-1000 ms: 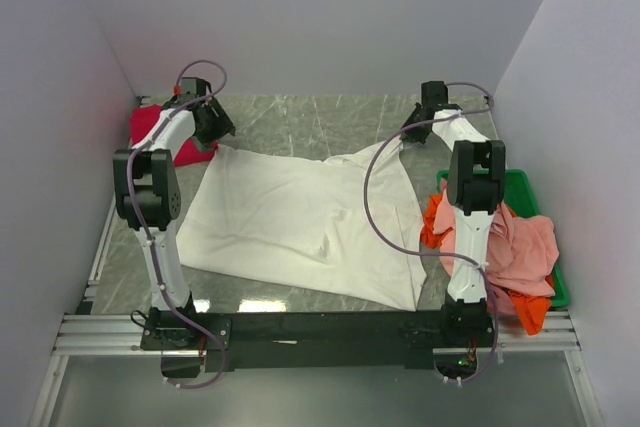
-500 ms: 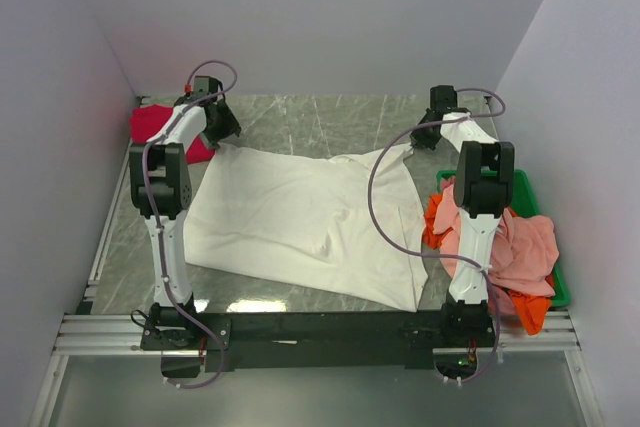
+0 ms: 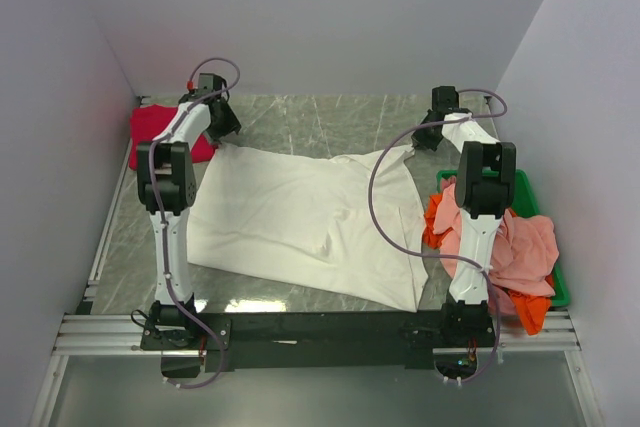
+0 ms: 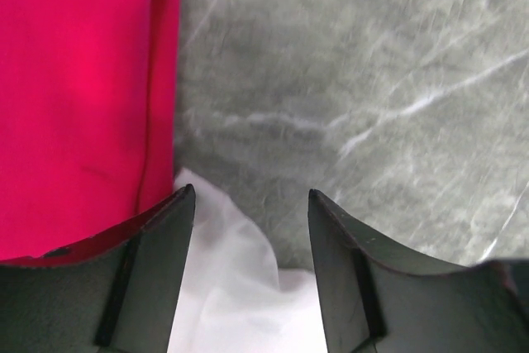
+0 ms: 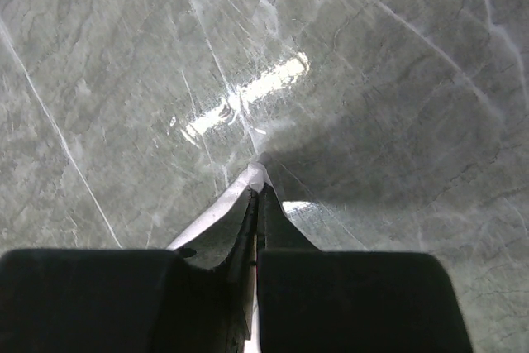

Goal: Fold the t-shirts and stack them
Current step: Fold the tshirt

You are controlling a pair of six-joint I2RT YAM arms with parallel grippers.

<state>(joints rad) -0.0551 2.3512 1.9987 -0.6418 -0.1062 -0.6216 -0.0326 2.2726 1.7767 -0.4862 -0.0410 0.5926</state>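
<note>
While the white t-shirt (image 3: 300, 217) lay spread flat on the grey table (image 3: 330, 119), the left hand (image 4: 250, 200) stood open, fingers apart above one far corner, with the crimson t-shirt (image 4: 74, 80) just to its left. The right hand (image 5: 258, 192) was closed, pinching the other far corner. Nearer and to its right, pink and orange t-shirts (image 3: 520, 247) were heaped in a green bin (image 3: 525, 187).

We see a white t-shirt (image 3: 300, 217), crimson t-shirt (image 3: 148, 125), salmon-pink t-shirt (image 3: 525, 247), orange t-shirt (image 3: 434, 219), green bin (image 3: 522, 185) and grey veined table (image 3: 320, 119)
</note>
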